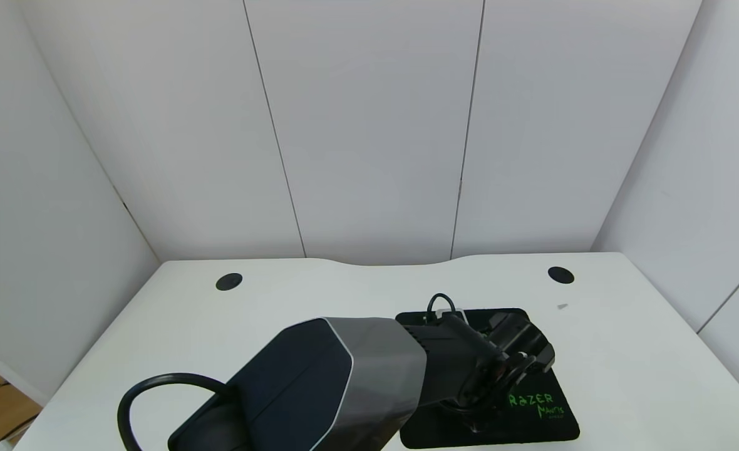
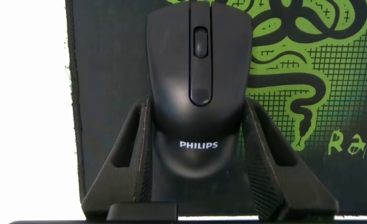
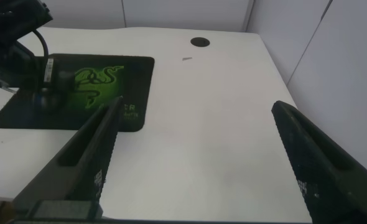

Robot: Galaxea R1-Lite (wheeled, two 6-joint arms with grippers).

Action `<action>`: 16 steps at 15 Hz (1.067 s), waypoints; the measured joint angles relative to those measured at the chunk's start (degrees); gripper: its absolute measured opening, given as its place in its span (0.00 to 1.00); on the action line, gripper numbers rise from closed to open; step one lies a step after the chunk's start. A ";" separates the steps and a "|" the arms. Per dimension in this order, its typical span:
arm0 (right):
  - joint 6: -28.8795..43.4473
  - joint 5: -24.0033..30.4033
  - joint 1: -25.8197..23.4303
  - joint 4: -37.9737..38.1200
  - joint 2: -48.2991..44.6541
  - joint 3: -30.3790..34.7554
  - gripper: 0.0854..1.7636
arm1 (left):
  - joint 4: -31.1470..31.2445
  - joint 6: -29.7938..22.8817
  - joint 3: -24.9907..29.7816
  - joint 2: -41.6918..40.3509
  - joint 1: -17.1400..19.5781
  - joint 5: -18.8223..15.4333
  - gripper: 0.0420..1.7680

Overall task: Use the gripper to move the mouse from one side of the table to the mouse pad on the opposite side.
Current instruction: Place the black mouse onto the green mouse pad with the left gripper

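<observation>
Left wrist view, mouse (image 2: 198, 87) between left gripper (image 2: 199, 165) jaws, over mouse pad (image 2: 109, 81)

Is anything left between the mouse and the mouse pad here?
Nothing visible. The mouse sits between the left pincer fingers, already over the mouse pad. The right pincer is open, off to the side.
</observation>
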 joint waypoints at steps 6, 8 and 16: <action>0.00 0.00 0.00 -0.02 0.00 0.00 0.97 | 0.02 0.11 0.04 -0.02 -0.44 0.23 0.69; 0.00 0.00 0.00 -0.02 0.00 0.00 0.97 | -0.09 0.18 0.02 -0.05 -0.48 0.77 0.75; 0.00 0.00 0.00 -0.02 0.00 0.00 0.97 | -0.24 0.27 0.00 -0.06 -0.50 0.88 0.89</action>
